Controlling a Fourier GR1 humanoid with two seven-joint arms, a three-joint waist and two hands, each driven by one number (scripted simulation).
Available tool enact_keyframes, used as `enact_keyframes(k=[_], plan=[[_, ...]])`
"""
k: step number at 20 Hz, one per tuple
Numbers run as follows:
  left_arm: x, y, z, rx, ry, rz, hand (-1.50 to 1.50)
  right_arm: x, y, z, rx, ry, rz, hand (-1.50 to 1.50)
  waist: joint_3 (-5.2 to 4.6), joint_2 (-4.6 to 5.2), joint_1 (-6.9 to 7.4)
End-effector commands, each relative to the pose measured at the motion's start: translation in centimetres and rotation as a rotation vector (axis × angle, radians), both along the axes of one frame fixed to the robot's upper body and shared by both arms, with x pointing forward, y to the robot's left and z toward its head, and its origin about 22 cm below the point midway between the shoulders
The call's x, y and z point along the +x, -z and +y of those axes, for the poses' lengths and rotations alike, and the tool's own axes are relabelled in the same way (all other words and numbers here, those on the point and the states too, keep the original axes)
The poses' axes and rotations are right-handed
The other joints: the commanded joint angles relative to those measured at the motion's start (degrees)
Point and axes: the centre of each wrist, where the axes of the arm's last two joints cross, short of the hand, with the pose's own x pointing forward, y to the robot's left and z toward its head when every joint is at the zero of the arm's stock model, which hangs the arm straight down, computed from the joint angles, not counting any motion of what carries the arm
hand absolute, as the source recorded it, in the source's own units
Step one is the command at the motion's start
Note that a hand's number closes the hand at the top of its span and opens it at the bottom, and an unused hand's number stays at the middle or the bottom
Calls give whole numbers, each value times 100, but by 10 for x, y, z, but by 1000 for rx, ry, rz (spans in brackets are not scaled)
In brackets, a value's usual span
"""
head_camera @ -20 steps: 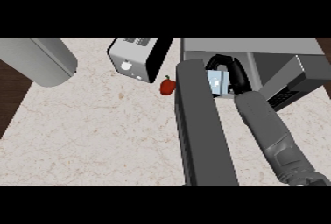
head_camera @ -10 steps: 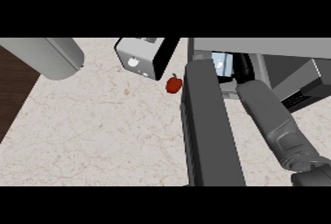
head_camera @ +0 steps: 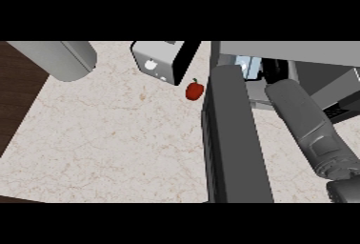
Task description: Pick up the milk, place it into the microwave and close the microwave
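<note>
Milk carton [head_camera: 247, 66] just inside the microwave [head_camera: 281, 50] cavity, right robot hand [head_camera: 273, 71] beside it, fingers too hidden to tell whether clamped or apart. Placing step apparently under way; next, release, withdrawal past the open door [head_camera: 235, 138], then swinging it shut. Left robot hand out of view.

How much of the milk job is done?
The milk is already inside the microwave, with the right hand beside it. Whether it has let go is unclear. The door stands open, so closing is left.
</note>
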Motion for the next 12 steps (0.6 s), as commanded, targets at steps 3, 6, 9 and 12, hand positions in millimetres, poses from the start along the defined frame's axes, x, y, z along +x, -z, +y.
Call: enact_keyframes(k=[3, 6, 9, 12], plan=[[10, 1, -2, -8, 19, -8, -150, -1, 1, -16, -53, 134, 11, 150, 3, 103, 141], [16, -2, -4, 7, 17, -7, -150, -9, 17, -27, -121, 262, 15, -150, 2, 133, 105], [11, -1, 2, 46, 6, 15, -150, -16, 21, -54, -208, 414, 59, -150, -13, 134, 194], [18, -2, 4, 54, 5, 18, -150, -11, 17, -36, -186, 209, 28, -150, 23, 124, 116]])
